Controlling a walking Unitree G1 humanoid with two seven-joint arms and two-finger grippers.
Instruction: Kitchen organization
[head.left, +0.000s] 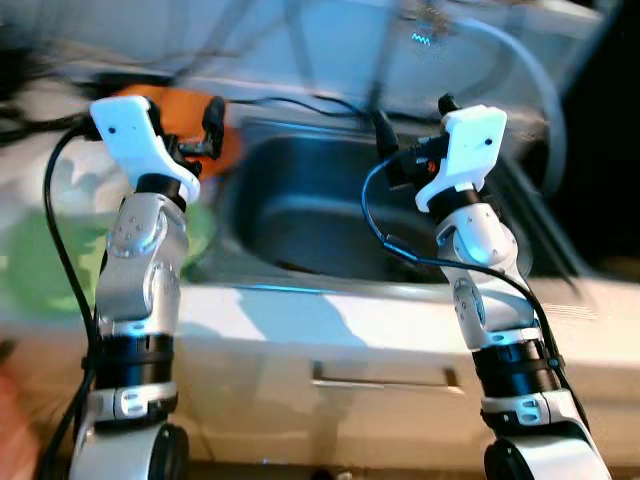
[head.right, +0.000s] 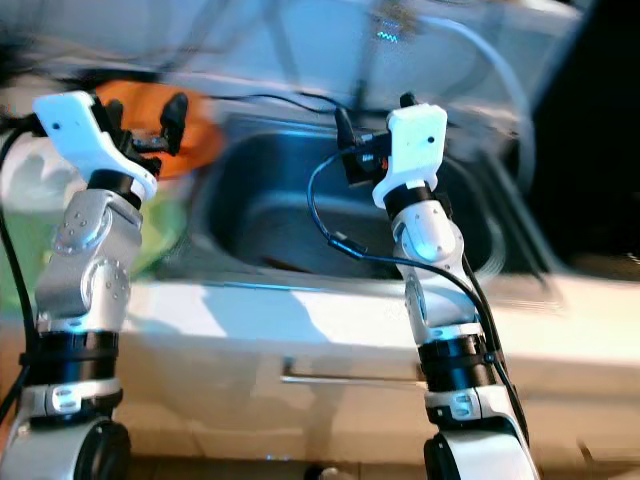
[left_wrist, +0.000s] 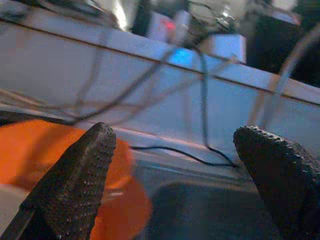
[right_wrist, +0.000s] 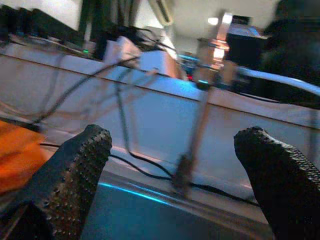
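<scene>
Both arms are raised in front of a steel sink (head.left: 310, 210) set into a pale counter. The head views are blurred. My left gripper (head.left: 205, 135) is open with nothing between its fingers, held over the counter by the sink's left edge, just in front of an orange object (head.left: 175, 112). The left wrist view has that orange object (left_wrist: 30, 150) behind the left fingertip (left_wrist: 90, 160). My right gripper (head.left: 415, 120) is open and empty too, above the back right part of the basin. In the right wrist view its fingertips (right_wrist: 80, 160) frame a thin faucet stem (right_wrist: 197, 115).
A green item (head.left: 40, 260) lies on the counter (head.left: 300, 315) left of the sink. Black cables (head.left: 300, 100) run along the white back wall. A drawer handle (head.left: 380, 380) sits below the counter's front edge. A dark opening (head.left: 600, 150) lies to the right.
</scene>
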